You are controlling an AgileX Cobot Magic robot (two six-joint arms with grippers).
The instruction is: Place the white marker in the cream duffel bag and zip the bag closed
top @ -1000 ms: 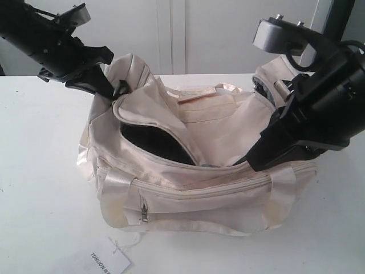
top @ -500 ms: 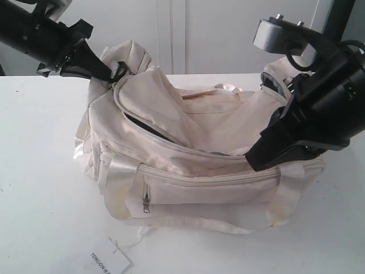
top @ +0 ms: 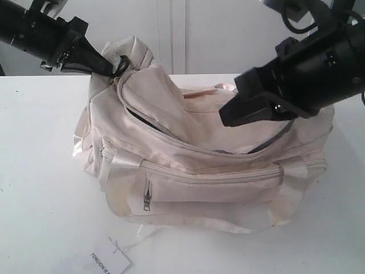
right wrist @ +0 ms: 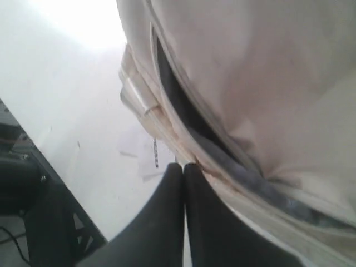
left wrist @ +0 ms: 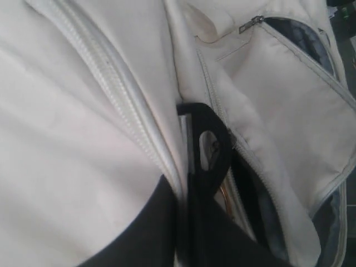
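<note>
Left claw stays clamped on the far-left end of the cream duffel bag, pinching fabric beside the top zipper (whether the pull itself sits between its jaws I cannot tell). Over the last second it has kept hold of that end, and the flap has come down. The mouth, which gaped wide on black lining, is now a thin dark slit curving toward the right. Right claw, fully closed on nothing, has lifted off the near-right rim and now hangs above the middle of the bag. The white marker shows in none of the views. I judge it is already inside, since the table carries only the bag and a paper tag at the near edge. What remains is the zipping: the slit is not yet shut.
</note>
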